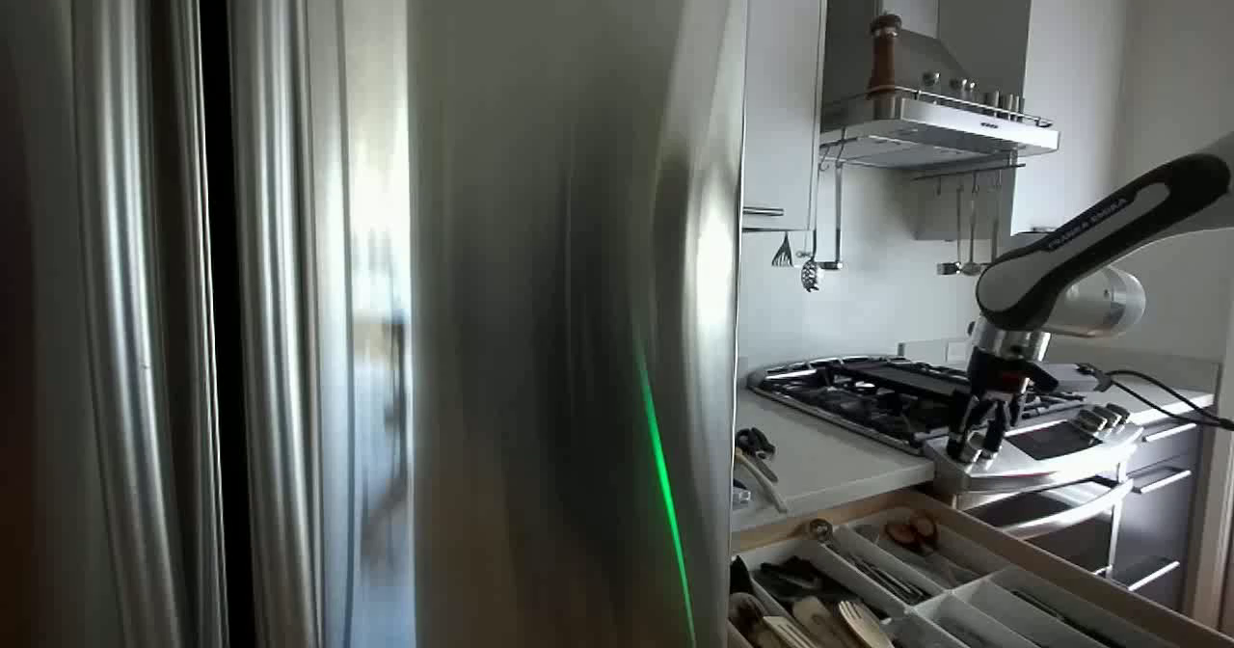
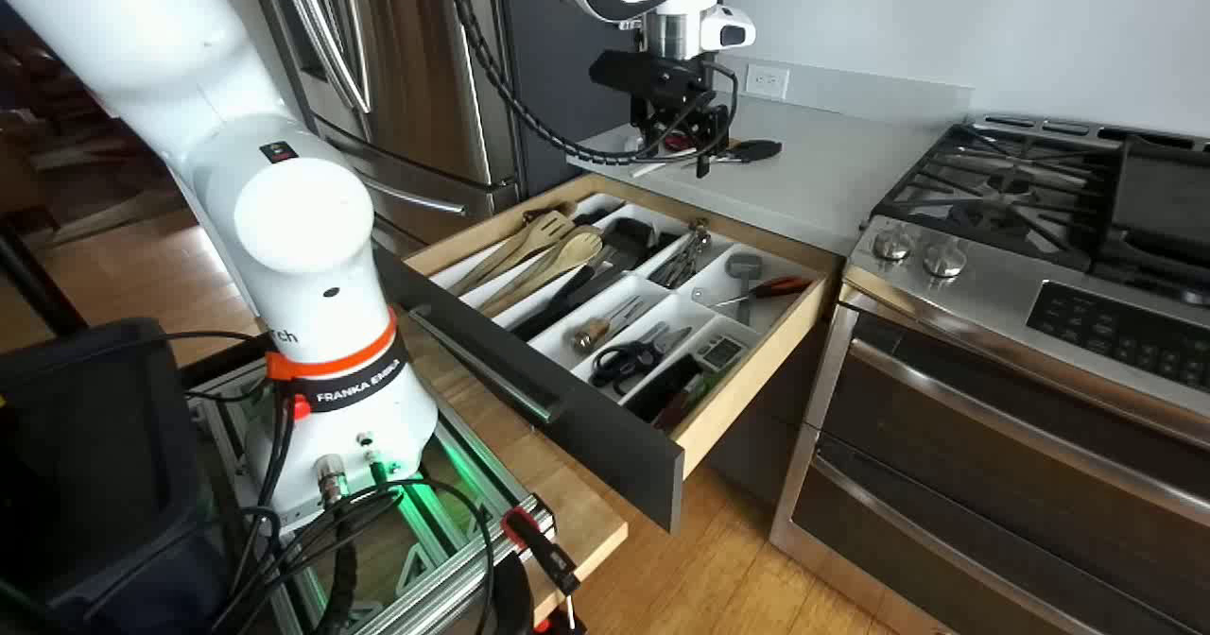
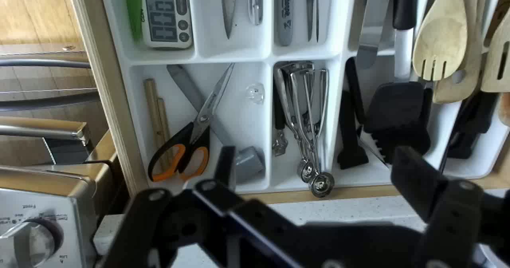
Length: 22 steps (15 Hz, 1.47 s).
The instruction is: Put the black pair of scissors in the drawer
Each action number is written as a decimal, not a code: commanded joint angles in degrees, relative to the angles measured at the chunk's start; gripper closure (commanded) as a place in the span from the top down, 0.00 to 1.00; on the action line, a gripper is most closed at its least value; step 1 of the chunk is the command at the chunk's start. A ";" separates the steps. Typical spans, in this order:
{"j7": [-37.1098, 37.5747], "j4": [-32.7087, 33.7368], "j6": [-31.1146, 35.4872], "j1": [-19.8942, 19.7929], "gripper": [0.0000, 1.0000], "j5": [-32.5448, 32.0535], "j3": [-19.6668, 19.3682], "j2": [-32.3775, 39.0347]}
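Drawer [image 2: 614,451]: stands open; pale wood sides, dark front panel, white organizer [image 3: 269,58] set inside.
Gripper [image 3: 314,166]: spread, its fingertips well apart in the wrist view; points down in both exterior views, in the air above the drawer's rear edge.
Black scissors [image 2: 624,361]: lie inside the drawer, in an organizer compartment next to the front panel; dark loops toward that panel, blades toward the rear. Wrist view catches only part of a blade at its top border.
Orange-and-black scissors [image 3: 201,136]: in the drawer's rear corner compartment, stove side; laid across a grey utensil [image 3: 185,86], near two wooden sticks [image 3: 152,108].
Metal scoops [image 3: 308,146]: rear row of the drawer, in the compartment adjoining the orange-and-black pair's.
Timer [image 3: 164,14]: front corner of the drawer, stove side, beside a green object [image 3: 133,8].
Marker [image 3: 285,12]: grey, lettered Sharpie; drawer's front row, two compartments over from the timer.
Wooden utensils [image 3: 440,40]: along the drawer's refrigerator side, near black spatulas [image 3: 394,104].
Counter [image 2: 832,172]: runs behind the drawer; a dark object [image 2: 753,150] lies on it, kind unclear.
Stove [image 2: 983,333]: just beside the drawer, across from the refrigerator [image 2: 416,68].
Arm [image 2: 274,191]: white, its base in front of the drawer.
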 commanded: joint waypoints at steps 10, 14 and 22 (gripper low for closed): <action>-0.15 0.08 -0.17 -0.91 1.00 0.28 0.92 0.01; 8.59 7.87 0.35 -0.05 1.00 2.86 3.95 6.23; 30.52 31.05 0.54 0.17 1.00 -3.66 9.70 22.99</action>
